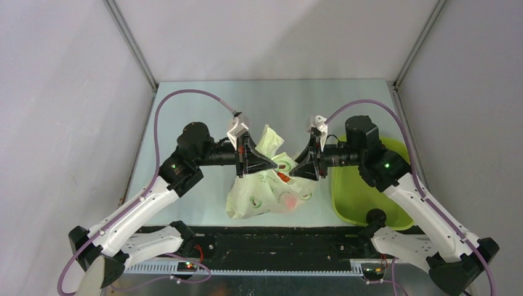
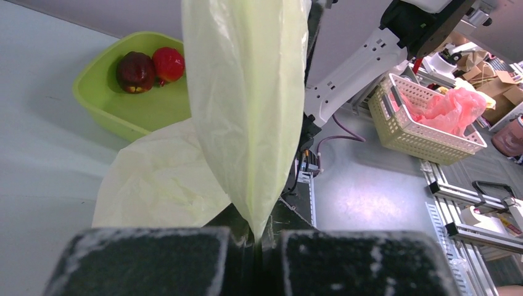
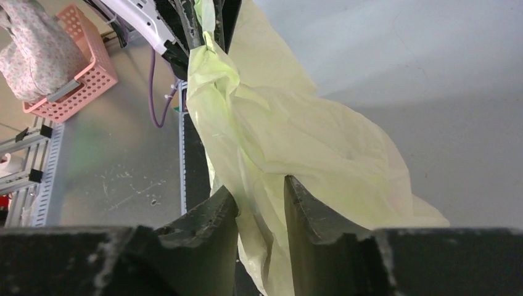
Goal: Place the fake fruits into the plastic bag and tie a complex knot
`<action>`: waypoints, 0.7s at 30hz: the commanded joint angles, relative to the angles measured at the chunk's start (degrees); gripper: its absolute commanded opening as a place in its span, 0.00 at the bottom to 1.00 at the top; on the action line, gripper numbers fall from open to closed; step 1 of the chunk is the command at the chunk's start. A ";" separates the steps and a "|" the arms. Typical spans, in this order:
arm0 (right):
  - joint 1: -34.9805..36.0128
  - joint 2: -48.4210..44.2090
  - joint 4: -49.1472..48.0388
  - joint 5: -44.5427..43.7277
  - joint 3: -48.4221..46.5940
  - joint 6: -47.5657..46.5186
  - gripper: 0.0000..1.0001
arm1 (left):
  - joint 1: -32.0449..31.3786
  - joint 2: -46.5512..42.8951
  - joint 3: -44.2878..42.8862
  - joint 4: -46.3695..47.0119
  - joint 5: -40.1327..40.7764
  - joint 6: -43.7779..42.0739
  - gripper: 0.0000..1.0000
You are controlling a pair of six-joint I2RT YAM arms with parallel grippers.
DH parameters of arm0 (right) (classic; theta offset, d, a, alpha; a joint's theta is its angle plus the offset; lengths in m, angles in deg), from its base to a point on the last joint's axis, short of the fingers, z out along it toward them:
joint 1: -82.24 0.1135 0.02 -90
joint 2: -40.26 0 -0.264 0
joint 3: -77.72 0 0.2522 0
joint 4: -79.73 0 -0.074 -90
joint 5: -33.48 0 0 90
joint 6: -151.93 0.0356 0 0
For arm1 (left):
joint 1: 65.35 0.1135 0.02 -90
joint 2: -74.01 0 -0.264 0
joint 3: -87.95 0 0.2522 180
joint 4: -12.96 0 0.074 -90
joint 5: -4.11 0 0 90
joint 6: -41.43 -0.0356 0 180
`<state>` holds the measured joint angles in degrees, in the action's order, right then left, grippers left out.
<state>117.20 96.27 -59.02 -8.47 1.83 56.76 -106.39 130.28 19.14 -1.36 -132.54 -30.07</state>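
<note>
Crinkly, translucent pale-cream plastic bag (image 1: 262,191)

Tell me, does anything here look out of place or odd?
Two fake fruits, a maroon one and a red one, sit in the green tray, outside the plastic bag, although the left gripper has the bag's film pinched. Nothing looks spilled or damaged.

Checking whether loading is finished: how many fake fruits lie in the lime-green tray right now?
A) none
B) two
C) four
B: the left wrist view shows a dark maroon fruit and a red fruit side by side in the lime-green tray, outside the plastic bag.
</note>
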 commanded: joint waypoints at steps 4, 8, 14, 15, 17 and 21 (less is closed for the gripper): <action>0.67 0.28 -3.81 0.59 1.32 1.70 0.26 | -0.29 -2.10 1.28 3.01 -0.80 1.00 0.00; 1.71 0.06 -6.17 1.00 2.68 3.21 0.00 | -0.28 -2.58 1.63 2.62 -0.06 0.88 0.00; 0.75 -4.05 -15.34 -2.69 7.80 9.49 0.00 | -0.25 -4.98 0.87 -4.54 6.21 -2.27 0.48; 0.47 -4.63 -16.36 -3.11 8.42 10.14 0.00 | -0.13 -5.87 0.98 -5.57 7.72 -2.82 0.57; -0.46 -6.61 -18.23 -3.37 9.87 11.86 0.00 | 0.15 -7.16 1.18 -7.14 9.48 -3.39 0.67; -1.31 -8.14 -18.73 -3.59 10.78 12.96 0.00 | 1.05 -10.45 2.29 -8.47 12.17 -3.62 0.78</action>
<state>116.56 90.23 -72.29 -11.04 12.39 66.84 -106.15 123.33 20.87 -8.20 -124.67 -32.17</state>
